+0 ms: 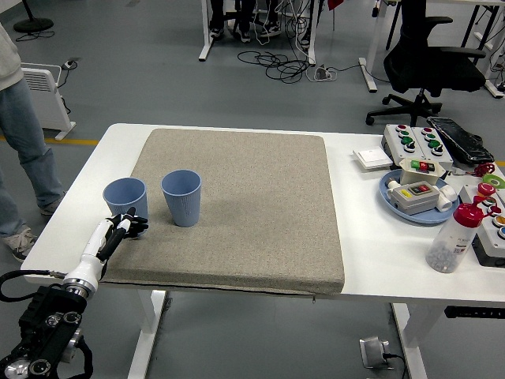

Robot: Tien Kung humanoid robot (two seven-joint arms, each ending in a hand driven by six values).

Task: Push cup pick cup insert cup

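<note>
- Two blue cups stand upright on the grey mat [252, 213] covering the white tabletop [379, 253]; neither is nested yet.
- Nearest: the left robot hand [126, 225] reaches in from the lower left, fingers loosely curled and holding nothing, just in front of the left cup [125, 199]; whether it touches the cup cannot be told.
- Beside it: the right cup [181, 197], near but apart from the left one.
- Judged step: the push. Contact low on the cup wall should keep it sliding on the mat rather than tipping.
- A straight, slow push keeps the right cup from being knocked.
- Far right: a tray of button boxes [414, 193] and a red-capped bottle [450, 241], well apart.
- Far left: a person's legs [20, 150] beside the table.
</note>
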